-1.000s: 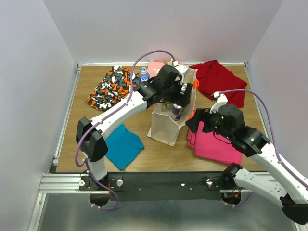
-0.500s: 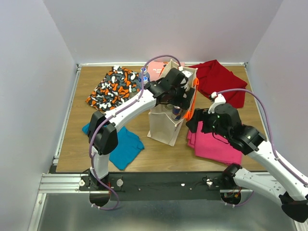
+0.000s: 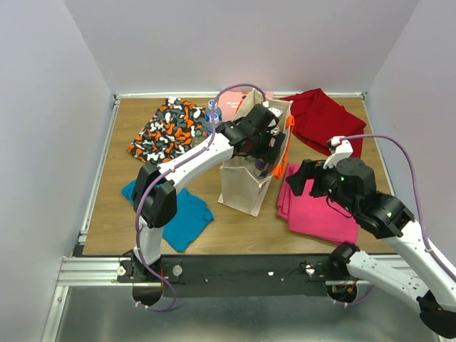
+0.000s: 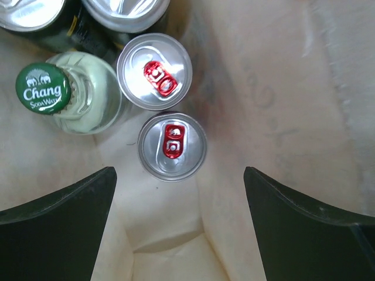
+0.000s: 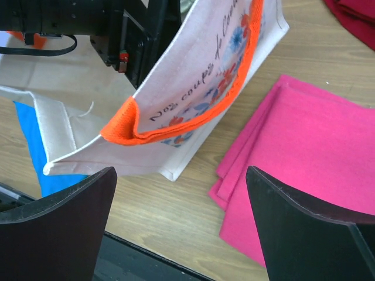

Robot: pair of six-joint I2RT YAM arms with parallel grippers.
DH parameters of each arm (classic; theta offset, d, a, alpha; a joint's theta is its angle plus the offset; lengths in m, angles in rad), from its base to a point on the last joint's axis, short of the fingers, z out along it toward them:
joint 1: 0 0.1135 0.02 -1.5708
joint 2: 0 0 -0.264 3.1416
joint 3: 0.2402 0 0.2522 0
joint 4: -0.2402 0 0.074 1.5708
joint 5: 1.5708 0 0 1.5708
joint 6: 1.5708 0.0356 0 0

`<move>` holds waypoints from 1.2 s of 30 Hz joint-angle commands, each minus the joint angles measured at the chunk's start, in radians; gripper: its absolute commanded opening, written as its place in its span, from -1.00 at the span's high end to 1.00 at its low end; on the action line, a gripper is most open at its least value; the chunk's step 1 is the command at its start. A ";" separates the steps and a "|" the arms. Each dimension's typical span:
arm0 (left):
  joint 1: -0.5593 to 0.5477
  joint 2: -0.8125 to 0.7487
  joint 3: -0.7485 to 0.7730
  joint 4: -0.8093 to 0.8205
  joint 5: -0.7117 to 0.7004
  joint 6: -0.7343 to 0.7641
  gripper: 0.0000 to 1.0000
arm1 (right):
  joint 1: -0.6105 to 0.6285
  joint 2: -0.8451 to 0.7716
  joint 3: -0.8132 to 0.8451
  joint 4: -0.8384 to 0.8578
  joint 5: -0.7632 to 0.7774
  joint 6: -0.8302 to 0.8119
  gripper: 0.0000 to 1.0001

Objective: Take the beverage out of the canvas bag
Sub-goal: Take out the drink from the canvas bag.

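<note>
Left hand (image 4: 179,199) wide open inside canvas bag (image 4: 281,88), above can (image 4: 172,146), holding nothing

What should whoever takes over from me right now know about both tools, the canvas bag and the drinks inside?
Left tool: open, empty, in the mouth of the canvas bag, above the nearer red-tab can.
Right tool: open, empty, outside the bag near its orange handle and the pink cloth.
Drinks: second red-tab can, green-capped bottle and more cans, upright in the bag.
Done: reach-in only; no drink gripped.
Left: close on a can, lift it clear.
</note>
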State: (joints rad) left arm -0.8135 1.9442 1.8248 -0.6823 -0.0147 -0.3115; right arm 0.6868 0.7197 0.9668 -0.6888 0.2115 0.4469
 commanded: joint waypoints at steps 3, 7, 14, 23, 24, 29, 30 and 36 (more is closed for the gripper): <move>-0.004 -0.011 -0.032 0.010 -0.080 0.009 -0.98 | -0.001 -0.037 0.010 -0.040 0.057 0.013 -1.00; -0.004 -0.002 -0.039 0.016 -0.087 0.006 -0.98 | -0.001 -0.060 -0.007 -0.041 0.071 0.032 -1.00; -0.004 0.007 -0.039 0.021 -0.030 -0.012 -0.98 | -0.001 -0.071 -0.027 -0.026 0.080 0.049 -1.00; -0.007 0.001 -0.036 0.064 0.062 -0.009 -0.98 | -0.001 -0.060 -0.037 -0.017 0.075 0.044 -1.00; -0.009 -0.013 -0.045 0.072 0.064 -0.011 -0.98 | -0.001 -0.062 -0.039 -0.017 0.074 0.044 -1.00; -0.007 0.018 -0.016 0.049 0.081 -0.008 -0.98 | -0.001 -0.063 -0.048 -0.012 0.074 0.052 -1.00; -0.009 0.028 -0.015 0.046 0.093 -0.009 -0.98 | -0.001 -0.063 -0.048 -0.012 0.074 0.052 -1.00; -0.010 0.045 -0.042 0.061 0.064 -0.029 -0.98 | -0.001 -0.066 -0.051 -0.009 0.075 0.052 -1.00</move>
State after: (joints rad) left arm -0.8165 1.9602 1.7908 -0.6361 0.0425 -0.3218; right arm 0.6868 0.6647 0.9302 -0.7021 0.2626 0.4896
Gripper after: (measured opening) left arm 0.988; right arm 0.998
